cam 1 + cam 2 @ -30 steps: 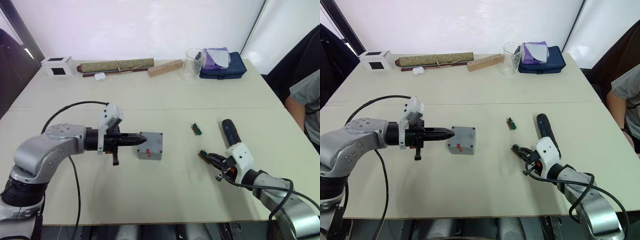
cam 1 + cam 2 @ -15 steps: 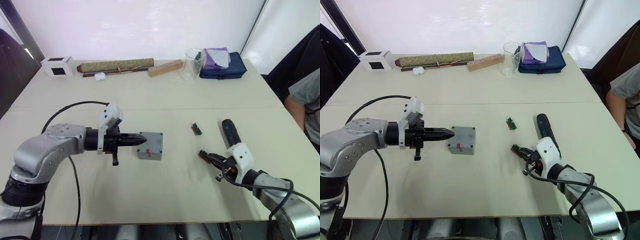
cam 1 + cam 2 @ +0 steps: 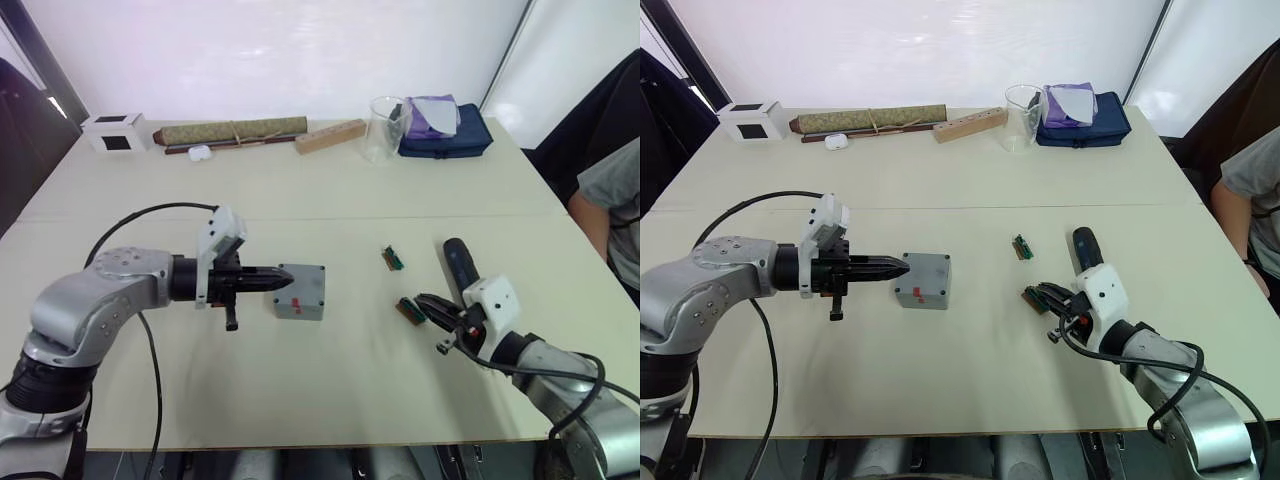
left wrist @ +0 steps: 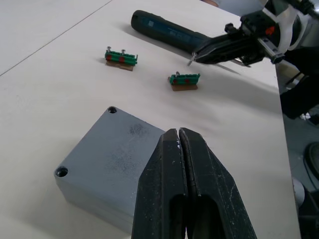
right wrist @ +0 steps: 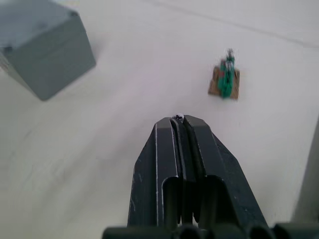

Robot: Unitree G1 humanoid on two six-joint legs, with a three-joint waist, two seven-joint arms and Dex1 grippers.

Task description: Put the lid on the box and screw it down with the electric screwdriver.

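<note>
1. the box (image 3: 300, 291) sat on the desk (image 3: 330, 390) near its middle, with the lid (image 4: 118, 145) already on top.
2. the left gripper (image 3: 285, 281) was clenched empty, its tip touching the box's left side.
3. the right gripper (image 3: 424, 304) was clenched, a tiny screw (image 5: 178, 116) at its tip, just beside a green bit holder (image 3: 407, 310).
4. the electric screwdriver (image 3: 460, 264) lay toward the desk's right edge.

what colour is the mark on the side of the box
Red, on the grey box; the right eye view shows it best.
</note>
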